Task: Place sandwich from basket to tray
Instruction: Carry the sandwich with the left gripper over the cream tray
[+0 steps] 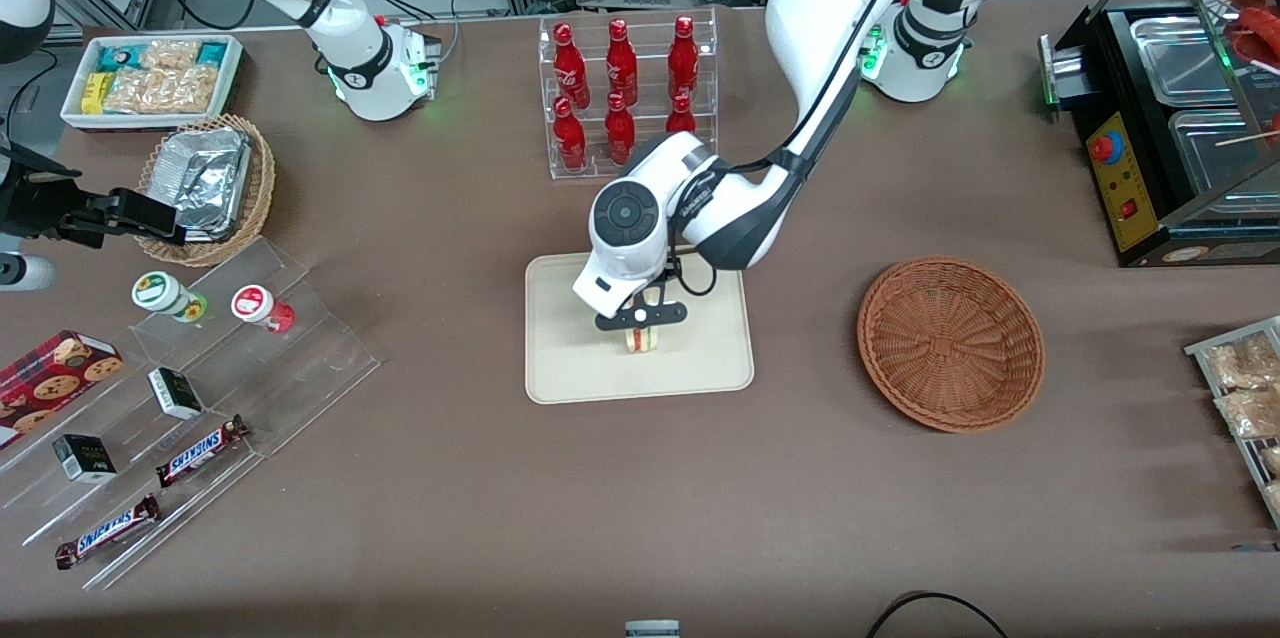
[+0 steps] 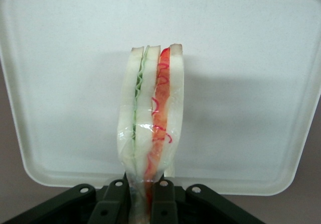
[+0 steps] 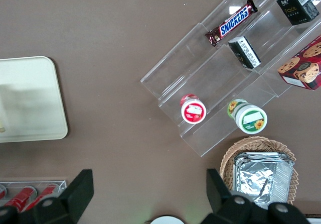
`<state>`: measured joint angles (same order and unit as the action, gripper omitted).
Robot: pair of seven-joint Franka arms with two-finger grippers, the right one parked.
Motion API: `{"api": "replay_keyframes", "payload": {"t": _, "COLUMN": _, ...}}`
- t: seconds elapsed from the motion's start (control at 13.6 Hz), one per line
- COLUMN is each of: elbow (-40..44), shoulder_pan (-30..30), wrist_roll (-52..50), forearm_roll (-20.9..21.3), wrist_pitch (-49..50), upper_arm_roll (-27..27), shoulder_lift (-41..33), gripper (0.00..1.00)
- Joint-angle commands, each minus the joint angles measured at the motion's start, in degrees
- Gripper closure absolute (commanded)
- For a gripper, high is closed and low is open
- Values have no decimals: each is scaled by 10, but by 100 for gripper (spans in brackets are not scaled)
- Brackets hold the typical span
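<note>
The sandwich point(image 1: 640, 338), a wrapped wedge of pale bread with green and red filling point(image 2: 150, 113), hangs in the air above the cream tray point(image 1: 570, 358). My left gripper point(image 1: 641, 316) is right above it over the tray's middle, shut on the sandwich's wrapped end point(image 2: 143, 199). The fingers point(image 2: 163, 201) pinch the plastic wrap from both sides. The tray point(image 2: 251, 83) fills the wrist view under the sandwich. The round reddish-brown basket point(image 1: 950, 343) lies empty beside the tray, toward the working arm's end of the table.
A clear rack of red bottles point(image 1: 625, 93) stands farther from the front camera than the tray. A clear stepped display with snack bars and cups point(image 1: 190, 388), a tan basket with a foil container point(image 1: 210, 183) and a white snack box point(image 1: 150, 78) lie toward the parked arm's end. A black warmer point(image 1: 1180, 118) stands at the working arm's end.
</note>
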<state>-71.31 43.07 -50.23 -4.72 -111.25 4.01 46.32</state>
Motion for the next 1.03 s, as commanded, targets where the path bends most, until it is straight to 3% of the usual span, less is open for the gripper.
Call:
{"api": "replay_keyframes", "payload": {"t": 0.0, "elbow": 31, "shoulder_pan": 8, "wrist_roll": -6, "forearm_roll": -10, "wrist_pitch": -2, "upper_arm_roll": -8, "shoulder_lift": 29, "gripper": 100}}
{"api": "replay_keyframes", "payload": {"t": 0.96, "elbow": 31, "shoulder_pan": 1, "wrist_roll": -41, "forearm_roll": -32, "wrist_pitch": -39, "upper_arm_roll": -3, "shoulder_lift": 53, "gripper": 100}}
